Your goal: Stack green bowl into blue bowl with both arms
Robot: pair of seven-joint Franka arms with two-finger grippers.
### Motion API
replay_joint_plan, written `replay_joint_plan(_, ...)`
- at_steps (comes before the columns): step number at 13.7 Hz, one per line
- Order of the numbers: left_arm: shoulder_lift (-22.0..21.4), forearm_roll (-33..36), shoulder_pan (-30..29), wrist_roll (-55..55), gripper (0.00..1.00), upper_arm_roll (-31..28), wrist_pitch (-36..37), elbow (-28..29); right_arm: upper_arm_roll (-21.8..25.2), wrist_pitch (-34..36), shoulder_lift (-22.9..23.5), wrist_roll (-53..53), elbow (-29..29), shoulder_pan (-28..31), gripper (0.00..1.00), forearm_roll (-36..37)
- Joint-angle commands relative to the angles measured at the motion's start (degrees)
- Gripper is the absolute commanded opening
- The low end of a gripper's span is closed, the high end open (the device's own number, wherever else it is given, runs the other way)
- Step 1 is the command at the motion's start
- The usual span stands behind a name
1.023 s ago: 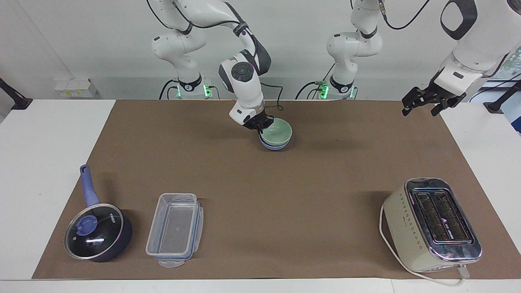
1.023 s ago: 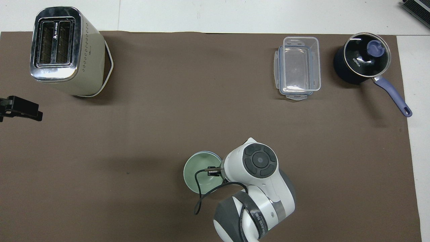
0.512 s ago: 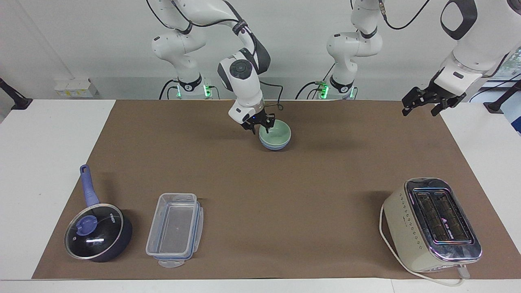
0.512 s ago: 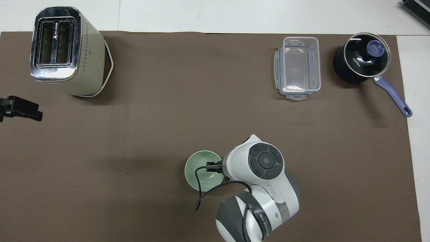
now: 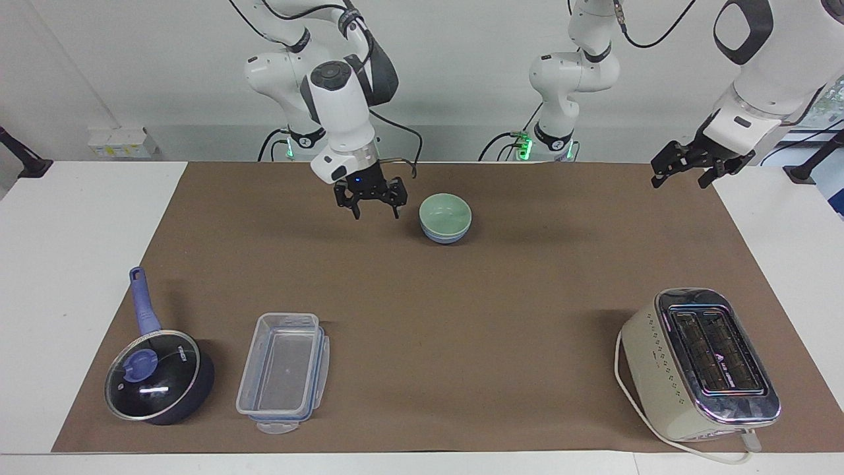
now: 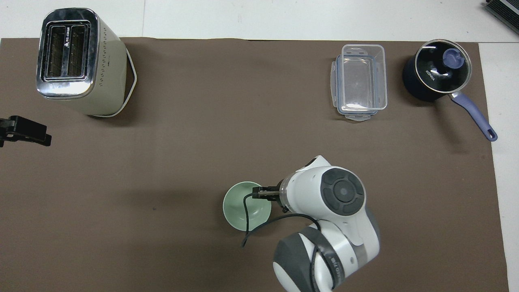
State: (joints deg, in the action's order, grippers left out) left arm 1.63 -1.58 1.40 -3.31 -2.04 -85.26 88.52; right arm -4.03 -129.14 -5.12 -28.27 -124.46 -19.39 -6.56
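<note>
The green bowl [image 5: 445, 212] sits nested in the blue bowl [image 5: 446, 236], of which only the lower wall shows, on the brown mat near the robots. In the overhead view the green bowl [image 6: 242, 202] hides the blue one. My right gripper [image 5: 374, 210] is open and empty, raised over the mat just beside the bowls toward the right arm's end, apart from them. In the overhead view the right arm's wrist [image 6: 340, 190] covers it. My left gripper [image 5: 686, 173] is open and empty, and waits over the mat's edge at the left arm's end; it also shows in the overhead view [image 6: 24, 134].
A cream toaster [image 5: 702, 363] stands far from the robots at the left arm's end. A clear plastic container [image 5: 283, 373] and a dark blue lidded saucepan [image 5: 155, 376] lie far from the robots at the right arm's end. A cable [image 6: 247, 221] hangs over the bowl.
My right gripper let go of the green bowl's rim, rose and moved away toward the right arm's end. The green bowl settled level in the blue bowl. The left arm stayed still.
</note>
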Motion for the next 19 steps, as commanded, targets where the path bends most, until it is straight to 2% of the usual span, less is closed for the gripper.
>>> replay_joint_plan(1, 0.3, 0.7, 0.27, 0.68, 1.0, -0.24, 1.41, -1.16, -0.63, 0.82, -2.69, 5.04, -0.43, 5.74, 1.0, 1.2)
replay_joint_plan(3, 0.3, 0.7, 0.27, 0.68, 1.0, -0.24, 1.41, -1.16, -0.63, 1.87, -4.27, 11.53, 0.27, 10.75, 1.0, 1.2)
replay_joint_plan(4, 0.3, 0.7, 0.27, 0.68, 1.0, -0.24, 1.41, -1.16, -0.63, 4.57, -5.32, 15.31, 1.05, 13.04, 1.0, 1.2)
replay_joint_plan(8, 0.3, 0.7, 0.27, 0.68, 1.0, -0.24, 1.41, -1.16, -0.54, 21.0, -4.9, 23.07, 15.27, 21.14, 1.0, 1.55)
replay_joint_plan(11, 0.3, 0.7, 0.27, 0.68, 1.0, -0.24, 1.41, -1.16, -0.63, 30.05, -3.24, 22.82, 24.67, 21.76, 1.0, 8.13)
replay_joint_plan(13, 0.3, 0.7, 0.27, 0.68, 1.0, -0.24, 1.41, -1.16, -0.54, 38.66, 0.45, 22.21, 33.89, 22.55, 1.0, 8.31)
replay_joint_plan(15, 0.3, 0.7, 0.27, 0.68, 1.0, -0.24, 1.41, -1.16, -0.54, 44.65, 4.23, 20.63, 40.41, 22.47, 1.0, 8.75)
replay_joint_plan(16, 0.3, 0.7, 0.27, 0.68, 1.0, -0.24, 1.41, -1.16, -0.63, 45.98, 5.2, 19.23, 42.35, 22.47, 1.0, 8.76)
replay_joint_plan(19, 0.3, 0.7, 0.27, 0.68, 1.0, -0.24, 1.41, -1.16, -0.98, 46.17, 5.47, 18.6, 42.46, 22.11, 1.0, 8.4)
